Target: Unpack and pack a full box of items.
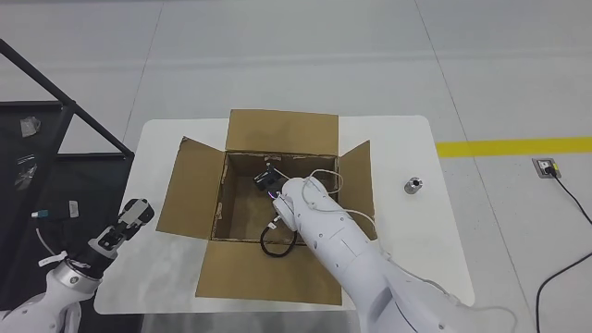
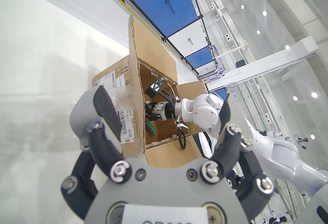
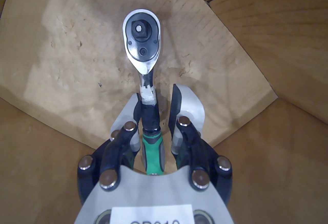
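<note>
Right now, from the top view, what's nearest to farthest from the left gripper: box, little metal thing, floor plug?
1. box, its flap just beside the left gripper.
2. little metal thing, on the table beyond the box.
3. floor plug, off the table, far side.

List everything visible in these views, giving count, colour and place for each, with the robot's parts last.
cardboard box: one, brown, flaps open, in the middle of the table.
ratchet wrench: one, chrome head with a green-and-black handle, on the floor of the box.
small metal part: one, silver, on the table beside the box; too small to identify.
table: one, white, holds the box.
floor outlet: one, grey, on the floor beyond the table, with a black cable leading off.
right gripper: one, black and silver, open, inside the box with the wrench's shaft between its fingers.
left gripper: one, black and silver, open, at the table's edge, apart from the box.
</note>
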Robot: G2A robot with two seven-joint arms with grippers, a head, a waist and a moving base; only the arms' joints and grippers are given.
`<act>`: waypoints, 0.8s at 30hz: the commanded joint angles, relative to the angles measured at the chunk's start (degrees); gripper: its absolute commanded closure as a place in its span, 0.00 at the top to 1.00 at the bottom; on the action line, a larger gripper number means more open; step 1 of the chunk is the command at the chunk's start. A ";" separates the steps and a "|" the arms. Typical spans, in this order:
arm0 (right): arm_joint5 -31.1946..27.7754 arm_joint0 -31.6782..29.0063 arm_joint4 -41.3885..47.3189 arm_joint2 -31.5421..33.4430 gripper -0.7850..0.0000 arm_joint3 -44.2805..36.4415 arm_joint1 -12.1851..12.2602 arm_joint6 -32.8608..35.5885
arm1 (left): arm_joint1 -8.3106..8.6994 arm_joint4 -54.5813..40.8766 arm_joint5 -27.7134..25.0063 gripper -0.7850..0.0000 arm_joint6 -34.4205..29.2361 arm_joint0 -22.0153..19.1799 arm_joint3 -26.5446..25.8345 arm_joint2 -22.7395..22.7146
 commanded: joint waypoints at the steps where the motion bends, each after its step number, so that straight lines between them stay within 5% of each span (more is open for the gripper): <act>1: 0.00 0.01 0.00 0.00 0.34 0.00 -0.01 -0.02 | 0.00 0.01 0.00 1.00 -0.01 0.00 0.00 0.00; 14: 0.00 0.01 0.00 0.00 0.35 0.00 -0.01 -0.02 | 0.00 0.01 0.00 1.00 -0.01 0.00 0.00 0.00; 17: 0.00 0.01 0.00 0.00 0.49 0.00 -0.01 -0.02 | 0.00 0.01 0.00 1.00 -0.01 0.00 0.00 0.00; 18: 0.00 0.01 0.00 0.00 0.91 0.00 -0.01 -0.02 | 0.00 0.01 0.00 1.00 -0.01 0.00 0.00 0.00; 19: 0.00 0.01 0.00 0.00 1.00 0.00 -0.01 -0.02 | 0.00 0.01 0.00 1.00 -0.01 0.00 0.00 0.00; 24: -1.72 -0.56 1.67 0.71 1.00 -0.71 0.00 -0.97 | 0.00 0.08 -0.03 1.00 0.10 0.07 -0.10 0.01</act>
